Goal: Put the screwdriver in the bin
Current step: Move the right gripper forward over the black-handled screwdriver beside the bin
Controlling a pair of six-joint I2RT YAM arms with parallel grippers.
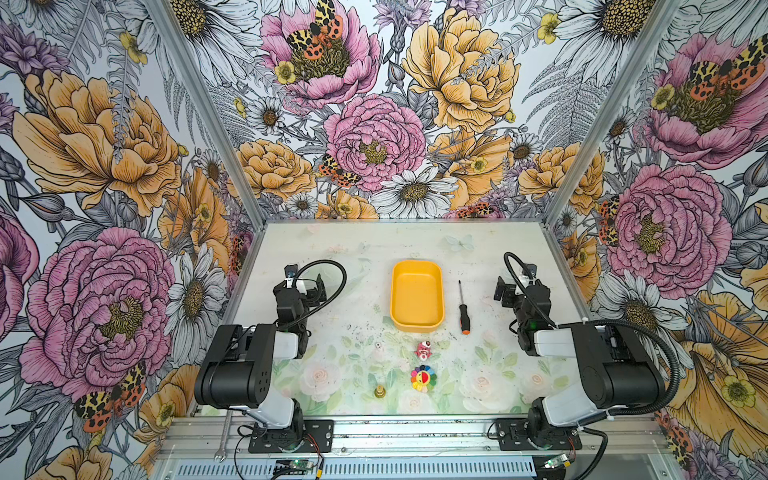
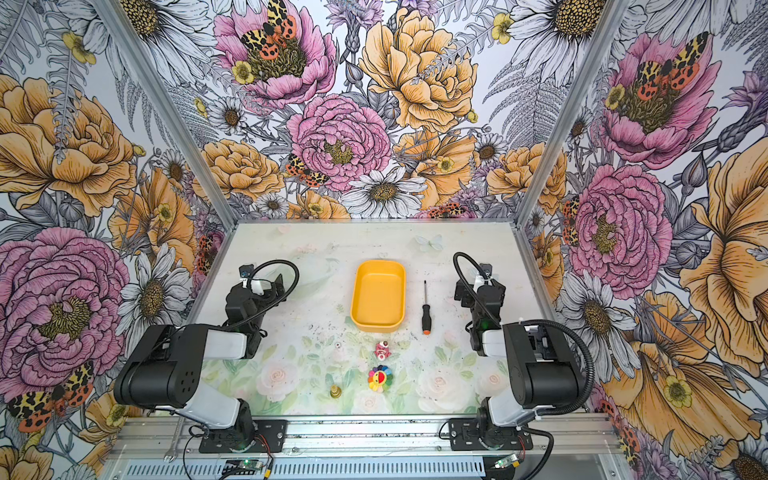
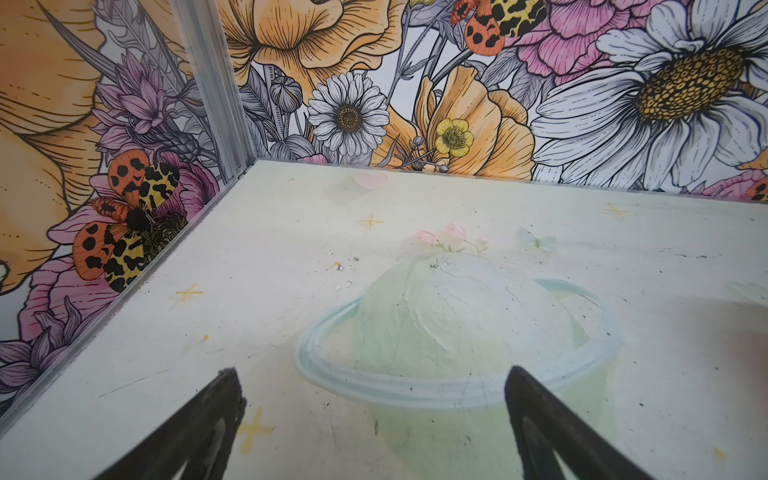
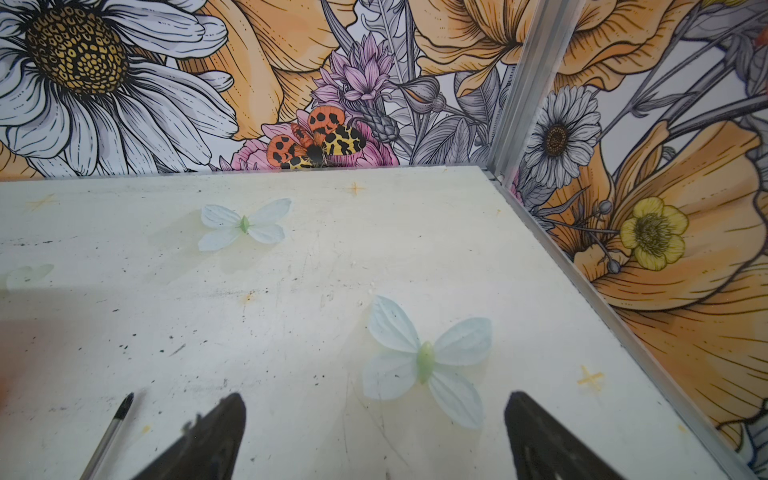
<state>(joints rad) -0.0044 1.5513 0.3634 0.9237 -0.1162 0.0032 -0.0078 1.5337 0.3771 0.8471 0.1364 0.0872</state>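
- The bin (image 1: 417,328) sits mid-surface, nothing inside; the screwdriver (image 1: 463,312) lies just beside it on the right (orange cap toward the robot).
- Of the wrist views, only the right shows the shaft tip beside the right end effector (image 4: 374,432), spread wide, holding nothing; the left end effector (image 3: 374,415) likewise spread.
- A pink figure (image 1: 423,350), rainbow flower toy (image 1: 423,377) and brass piece (image 1: 379,391) lie nearer the robot.
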